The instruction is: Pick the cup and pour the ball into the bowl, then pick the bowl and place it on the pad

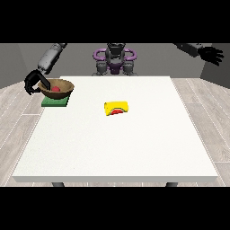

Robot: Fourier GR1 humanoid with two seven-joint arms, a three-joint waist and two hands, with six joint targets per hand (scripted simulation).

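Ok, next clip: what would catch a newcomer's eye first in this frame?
Probably the yellow cup lying on its side near the middle of the white table. Next, the brown bowl with the red ball inside, held just above the green pad at the far left corner, with the hand at the view's left curled at its rim.

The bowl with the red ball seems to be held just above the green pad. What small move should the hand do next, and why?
Probably lower the bowl onto the pad, then open the hand at the view's left and draw it away. The bowl, red ball inside, appears to be held just above the green pad, and the yellow cup lies tipped on the table.
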